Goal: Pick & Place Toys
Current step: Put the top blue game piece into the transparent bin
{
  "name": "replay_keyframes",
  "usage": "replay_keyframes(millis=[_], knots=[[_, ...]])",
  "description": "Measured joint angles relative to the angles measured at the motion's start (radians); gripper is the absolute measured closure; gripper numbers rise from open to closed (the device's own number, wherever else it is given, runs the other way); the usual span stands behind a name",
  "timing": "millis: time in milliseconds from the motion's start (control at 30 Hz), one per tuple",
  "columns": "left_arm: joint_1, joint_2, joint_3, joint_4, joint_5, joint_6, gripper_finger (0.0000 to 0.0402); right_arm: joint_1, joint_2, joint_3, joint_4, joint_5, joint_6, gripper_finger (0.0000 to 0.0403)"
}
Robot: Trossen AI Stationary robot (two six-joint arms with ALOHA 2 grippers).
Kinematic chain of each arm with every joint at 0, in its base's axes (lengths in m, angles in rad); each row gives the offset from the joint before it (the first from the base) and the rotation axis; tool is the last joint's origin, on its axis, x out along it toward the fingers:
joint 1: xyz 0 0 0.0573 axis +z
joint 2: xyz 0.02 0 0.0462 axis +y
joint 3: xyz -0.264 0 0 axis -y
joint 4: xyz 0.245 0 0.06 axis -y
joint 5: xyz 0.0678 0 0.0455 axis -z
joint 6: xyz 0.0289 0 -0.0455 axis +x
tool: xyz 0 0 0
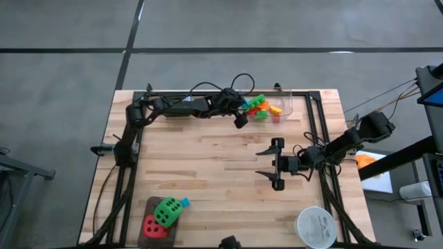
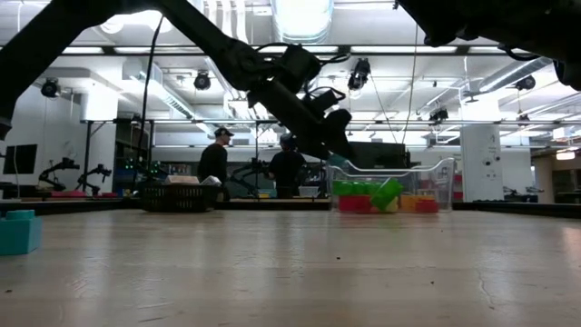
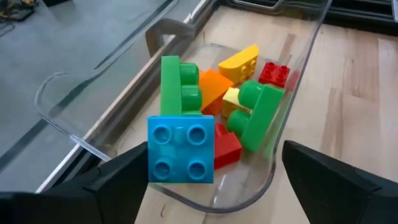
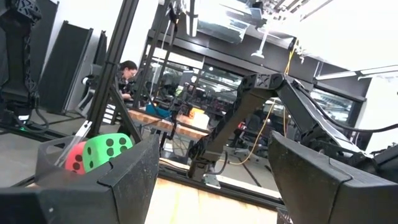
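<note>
The left hand (image 3: 205, 186) hung over the clear tub (image 3: 298, 93), fingers apart with a blue brick (image 3: 181, 150) between them, apparently dropping; it might bounce off the piled bricks (image 3: 239, 99) onto the surface, while the right hand (image 1: 277, 164) waited spread open.

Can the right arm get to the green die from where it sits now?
Probably yes. The right pincer is open mid-table, and bare wood lies between it and the green die at the near left; reach looks long.
</note>
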Motion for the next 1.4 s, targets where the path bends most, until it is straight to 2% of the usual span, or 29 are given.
replay_keyframes(millis=[333,633,833,1000,1167,1400], knots=[[-0.003,-0.016,0.002,-0.048,0.043,0.000,0.0040,0.000,0.000,0.000,-0.002,0.000,0.000,0.0113],[-0.010,-0.066,-0.002,-0.073,0.243,-0.001,0.0040,0.000,0.000,0.000,-0.004,0.019,0.000,0.0113],[-0.012,-0.077,0.000,-0.071,0.245,-0.001,0.0040,0.000,0.000,0.000,-0.004,0.019,0.000,0.0113],[-0.012,-0.077,-0.003,-0.070,0.177,0.000,0.0040,0.000,0.000,-0.001,-0.004,0.022,0.000,0.0113],[-0.012,-0.077,-0.009,-0.068,0.171,-0.001,0.0040,0.000,0.000,-0.001,-0.004,0.022,0.000,0.0113],[-0.013,-0.077,-0.072,-0.018,0.167,-0.008,0.0039,0.000,0.000,-0.001,-0.004,0.022,0.000,0.0113]])
